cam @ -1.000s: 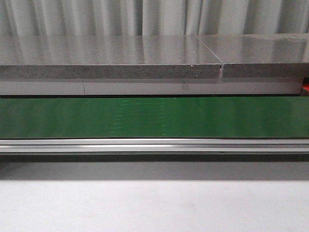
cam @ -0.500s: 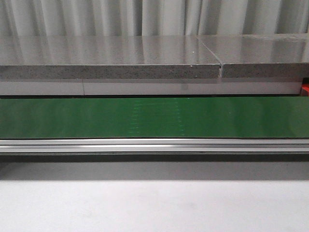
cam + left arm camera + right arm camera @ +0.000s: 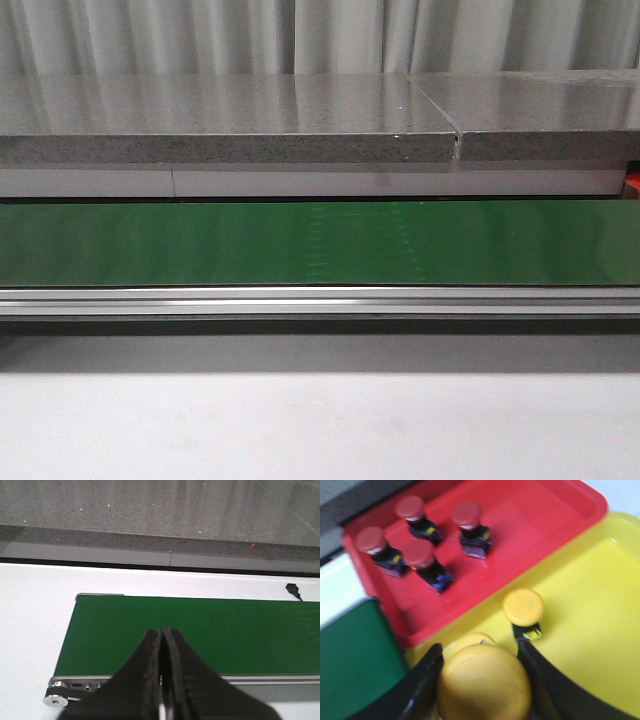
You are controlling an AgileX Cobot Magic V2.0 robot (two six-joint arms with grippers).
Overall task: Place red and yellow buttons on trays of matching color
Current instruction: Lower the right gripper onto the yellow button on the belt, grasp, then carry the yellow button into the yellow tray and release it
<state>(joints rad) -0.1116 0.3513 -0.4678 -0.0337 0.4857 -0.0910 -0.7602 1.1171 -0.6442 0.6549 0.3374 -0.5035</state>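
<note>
In the right wrist view my right gripper is shut on a yellow button and holds it over the near corner of the yellow tray. Another yellow button stands in that tray, and a third peeks out behind the held one. The red tray beside it holds several red buttons. In the left wrist view my left gripper is shut and empty above the end of the green belt. Neither gripper shows in the front view.
The green conveyor belt runs across the front view with a metal rail in front and a grey stone shelf behind. A small black sensor sits on the white table beyond the belt. The belt's end lies beside the trays.
In the front view a faint pattern on the belt has shifted to the right; nothing else differs.
</note>
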